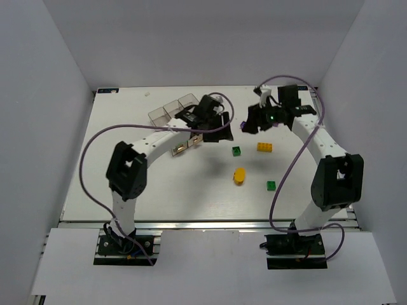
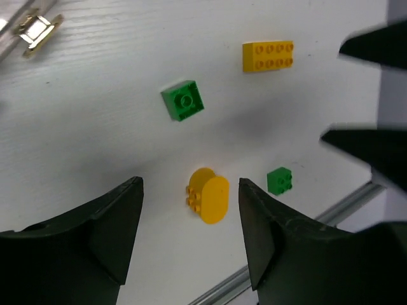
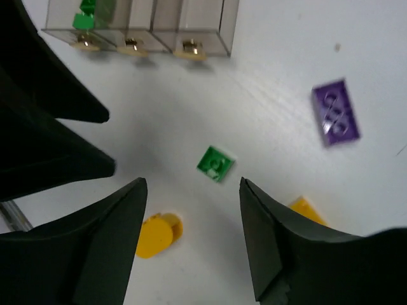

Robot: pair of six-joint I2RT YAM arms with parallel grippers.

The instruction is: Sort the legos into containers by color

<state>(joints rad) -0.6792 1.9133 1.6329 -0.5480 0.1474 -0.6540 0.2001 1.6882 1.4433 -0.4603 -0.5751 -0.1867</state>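
Observation:
The three joined smoky bins point(image 1: 168, 112) stand at the back left; in the right wrist view point(image 3: 137, 22) one end bin holds a green lego point(image 3: 84, 18). On the table lie a green lego point(image 1: 236, 150), a yellow-orange rectangular lego point(image 1: 265, 147), a yellow-orange oval lego point(image 1: 240, 175), a small green lego point(image 1: 271, 185) and a purple lego point(image 1: 243, 126). My left gripper point(image 1: 218, 127) is open and empty, raised beside the bins, with the oval point(image 2: 208, 194) below its fingers. My right gripper point(image 1: 252, 122) is open and empty, raised above the purple lego point(image 3: 335, 112).
The two grippers hover close together over the back middle of the table. The left arm's dark body point(image 3: 44, 127) fills the left of the right wrist view. A metal rail point(image 1: 210, 223) runs along the table's near edge.

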